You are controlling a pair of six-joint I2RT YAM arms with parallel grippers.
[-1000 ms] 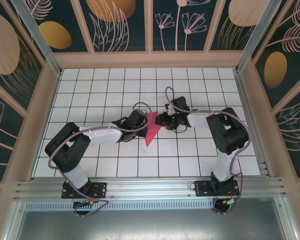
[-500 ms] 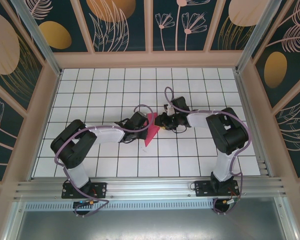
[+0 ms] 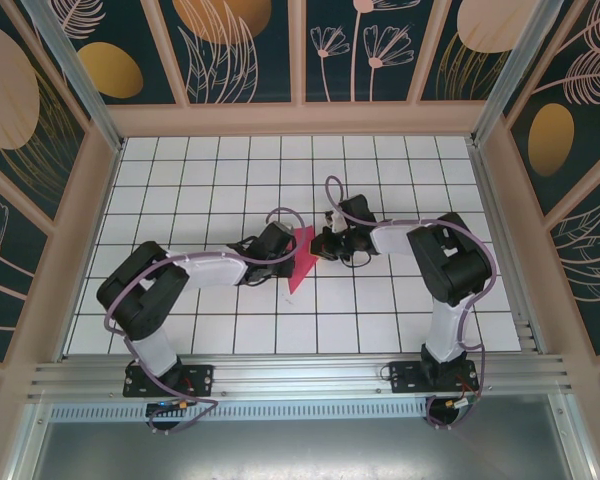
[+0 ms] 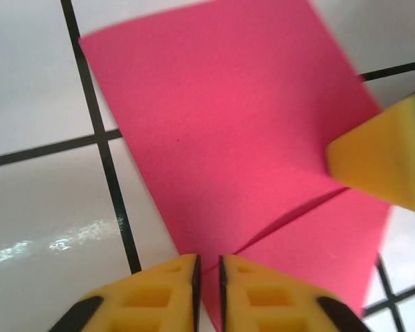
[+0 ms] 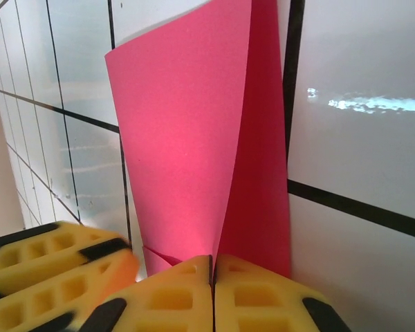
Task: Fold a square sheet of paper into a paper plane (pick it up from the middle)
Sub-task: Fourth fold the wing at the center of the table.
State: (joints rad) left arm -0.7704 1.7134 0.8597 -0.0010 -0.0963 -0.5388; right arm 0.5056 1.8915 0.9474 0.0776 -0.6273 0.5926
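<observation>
Top external: folded pink paper (image 3: 301,258) sits between right gripper (image 5: 212,268), clamped on its fold, and left gripper (image 4: 207,268), a slit apart, grip unclear.

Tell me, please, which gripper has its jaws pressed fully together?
The right gripper: its jaws meet, pinching the pink paper; the left gripper shows a slim gap.

No legible writing
The folded paper (image 4: 221,138) is plain magenta; the surface (image 3: 180,170) bears just a black grid, nothing readable.
</observation>
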